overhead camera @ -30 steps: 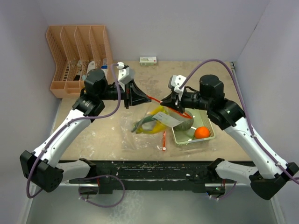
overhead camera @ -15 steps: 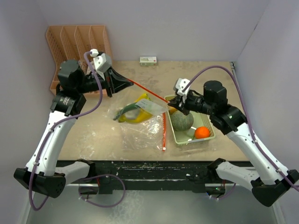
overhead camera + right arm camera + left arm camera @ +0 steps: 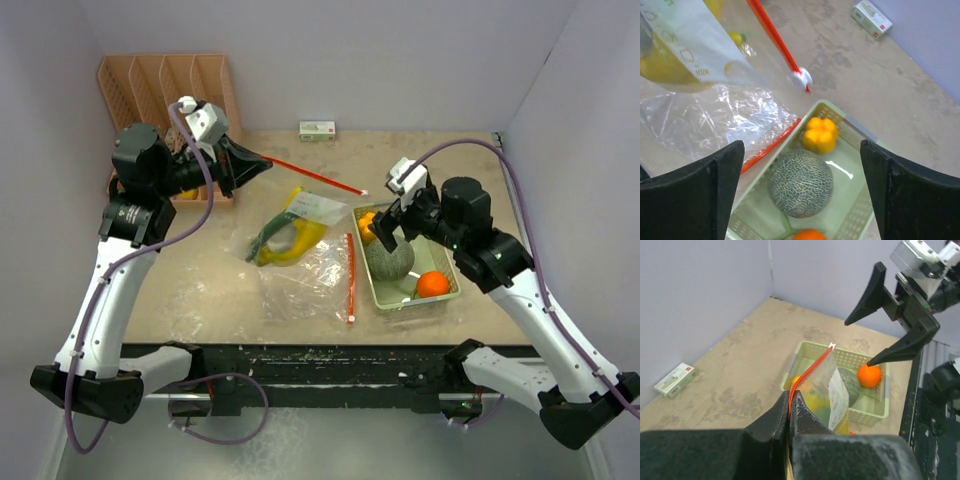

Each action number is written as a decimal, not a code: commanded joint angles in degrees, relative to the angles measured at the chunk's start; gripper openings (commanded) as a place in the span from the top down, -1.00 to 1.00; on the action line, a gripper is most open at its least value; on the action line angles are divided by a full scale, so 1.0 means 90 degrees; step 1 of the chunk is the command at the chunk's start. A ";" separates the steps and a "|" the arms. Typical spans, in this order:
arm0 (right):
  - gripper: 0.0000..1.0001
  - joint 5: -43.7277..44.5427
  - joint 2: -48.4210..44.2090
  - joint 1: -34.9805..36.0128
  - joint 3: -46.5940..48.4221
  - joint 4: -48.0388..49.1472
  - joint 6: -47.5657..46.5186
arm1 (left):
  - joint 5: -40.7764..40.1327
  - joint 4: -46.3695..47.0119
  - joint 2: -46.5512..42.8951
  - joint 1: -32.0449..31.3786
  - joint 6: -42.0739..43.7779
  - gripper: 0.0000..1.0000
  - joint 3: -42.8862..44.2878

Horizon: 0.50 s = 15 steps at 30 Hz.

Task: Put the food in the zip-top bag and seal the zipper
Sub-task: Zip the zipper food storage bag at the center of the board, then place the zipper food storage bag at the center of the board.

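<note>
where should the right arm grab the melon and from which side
Likely across its widest middle, from straight above: the melon is round and sits in the green basket, whose walls block side approaches. Set jaws clear of the pepper and orange fruit.

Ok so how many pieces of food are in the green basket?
3. The bell pepper sits at the green basket's far end, the melon in its middle, the orange fruit at its near end. The right gripper hangs over it, so something small could be hidden.
</note>
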 commanded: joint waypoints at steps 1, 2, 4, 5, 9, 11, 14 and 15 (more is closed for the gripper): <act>-0.99 0.1043 0.0096 -0.0042 0.0744 0.0206 0.1040 | -0.1110 0.0980 0.0122 0.0080 -0.0713 1.00 0.0041; -0.99 0.1059 0.0222 -0.0042 0.0948 0.0083 0.1171 | -0.1390 0.1094 0.0204 0.0079 -0.0870 1.00 0.0030; -1.00 0.1069 0.0559 -0.0042 0.1351 -0.0331 0.1459 | -0.1849 0.1446 0.0362 0.0079 -0.1115 1.00 -0.0045; -0.99 0.1078 0.0757 -0.0042 0.1532 -0.0542 0.1602 | -0.2028 0.1709 0.0444 0.0079 -0.1234 1.00 -0.0128; -0.96 0.0744 0.1303 -0.0042 0.1793 -0.1155 0.1825 | -0.2738 0.2489 0.0831 0.0079 -0.1556 1.00 -0.0387; -0.92 0.0752 0.1331 -0.0042 0.1695 -0.1111 0.1835 | -0.3459 0.2292 0.1041 0.0079 -0.1624 0.77 -0.0398; -0.86 0.0463 0.1152 -0.0037 0.1405 -0.0823 0.2068 | -0.4192 0.2163 0.1211 0.0079 -0.1539 0.40 -0.0585; -0.85 0.0376 0.1063 -0.0034 0.1284 -0.0744 0.2137 | -0.4362 0.2235 0.1211 0.0079 -0.1537 0.25 -0.0708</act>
